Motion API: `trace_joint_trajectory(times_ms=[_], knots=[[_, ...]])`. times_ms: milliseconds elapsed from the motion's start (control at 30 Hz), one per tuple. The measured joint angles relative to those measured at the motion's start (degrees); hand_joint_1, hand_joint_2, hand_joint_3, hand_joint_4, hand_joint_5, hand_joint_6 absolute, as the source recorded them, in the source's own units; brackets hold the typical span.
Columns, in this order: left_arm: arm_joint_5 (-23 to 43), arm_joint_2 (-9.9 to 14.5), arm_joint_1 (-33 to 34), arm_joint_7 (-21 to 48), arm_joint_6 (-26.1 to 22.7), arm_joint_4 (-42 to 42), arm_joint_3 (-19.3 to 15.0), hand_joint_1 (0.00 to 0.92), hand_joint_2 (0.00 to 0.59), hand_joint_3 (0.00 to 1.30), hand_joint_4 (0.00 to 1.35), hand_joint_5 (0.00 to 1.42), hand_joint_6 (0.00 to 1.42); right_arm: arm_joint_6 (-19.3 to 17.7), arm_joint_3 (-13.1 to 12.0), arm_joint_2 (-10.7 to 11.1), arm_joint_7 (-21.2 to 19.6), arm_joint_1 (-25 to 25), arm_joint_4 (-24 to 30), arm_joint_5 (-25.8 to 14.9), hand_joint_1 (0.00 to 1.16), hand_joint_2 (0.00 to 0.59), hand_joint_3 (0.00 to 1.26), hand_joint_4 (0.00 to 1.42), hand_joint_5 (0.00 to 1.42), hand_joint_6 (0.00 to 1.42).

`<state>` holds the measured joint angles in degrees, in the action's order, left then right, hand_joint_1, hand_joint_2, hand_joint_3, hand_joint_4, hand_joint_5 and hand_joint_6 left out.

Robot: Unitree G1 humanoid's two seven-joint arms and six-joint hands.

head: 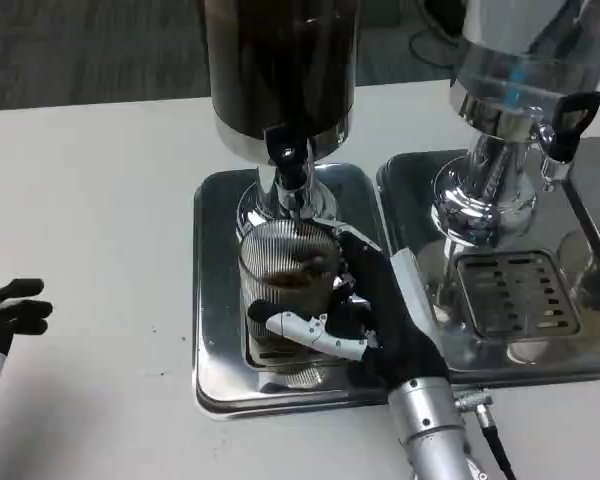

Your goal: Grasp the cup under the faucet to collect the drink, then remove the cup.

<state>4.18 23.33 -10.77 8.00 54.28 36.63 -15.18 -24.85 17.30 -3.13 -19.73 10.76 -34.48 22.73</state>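
Two drink dispensers stand before me on the white table (90, 200), and I take them first since they are the biggest things here: the dark cylindrical dispenser (280, 70) with its chrome collar at the centre, and a clear-bodied dispenser with a shiny chrome pedestal (500, 130) off to the right. Each sits on its own polished steel drip tray: the one under the dark dispenser (215, 300) is rounded at the corners, and the neighbouring tray (520, 290) carries a slotted grate. From the dark dispenser a black-handled faucet (288, 165) points down. Directly under it I see the ribbed clear glass cup (285, 285), upright over the tray's grate, with a little brown drink (290, 275) showing inside. My right hand (365, 320) is on that cup: the black fingers reach round its right side and a white-and-black finger crosses its front low down, so the hand grips the cup. Behind it the silver right forearm (430, 430) runs off the bottom edge, with a thin black cable (495, 440) beside it. My left hand (10, 312) waits at the far left edge, well apart from the trays, its black fingers loosely curled and holding nothing.
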Motion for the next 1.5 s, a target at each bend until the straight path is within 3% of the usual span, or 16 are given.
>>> trace_joint_trajectory(times_ms=[267,600,833,967,1367,1500], knots=[[0.00,-0.26,0.00,0.01,-0.12,-0.06,0.12,0.000,0.180,0.41,0.44,0.46,0.25,-2.15,-0.41,-0.04,-0.60,-1.12,0.06,-0.35,0.94,0.173,0.43,0.57,0.75,1.18],[0.00,-0.83,0.13,0.60,-0.63,-0.05,0.49,0.000,0.178,0.40,0.43,0.44,0.25,-2.26,-0.58,0.06,-2.87,-2.75,1.50,1.12,0.96,0.166,0.46,0.60,0.80,1.23],[0.00,-1.03,1.06,1.20,-0.87,0.66,0.56,0.000,0.174,0.40,0.43,0.44,0.25,-2.13,-1.75,0.90,-3.29,-4.69,4.50,1.93,0.96,0.166,0.46,0.60,0.80,1.24],[-0.29,-1.18,1.95,1.46,-0.88,1.24,0.79,0.000,0.172,0.39,0.41,0.44,0.25,-1.89,-2.43,1.62,-3.28,-6.66,8.89,2.48,0.96,0.165,0.46,0.60,0.80,1.24],[-9.46,-0.68,2.29,-1.56,-0.88,0.79,2.14,0.000,0.173,0.30,0.21,0.35,0.18,0.17,-3.02,4.38,-1.18,-12.46,19.65,3.64,0.96,0.166,0.47,0.61,0.82,1.26],[-14.03,0.44,2.09,-4.19,-0.98,-0.17,2.57,0.000,0.163,0.17,0.01,0.22,0.10,0.95,-3.02,5.45,-0.40,-14.03,21.37,4.53,0.96,0.164,0.48,0.62,0.82,1.25]])
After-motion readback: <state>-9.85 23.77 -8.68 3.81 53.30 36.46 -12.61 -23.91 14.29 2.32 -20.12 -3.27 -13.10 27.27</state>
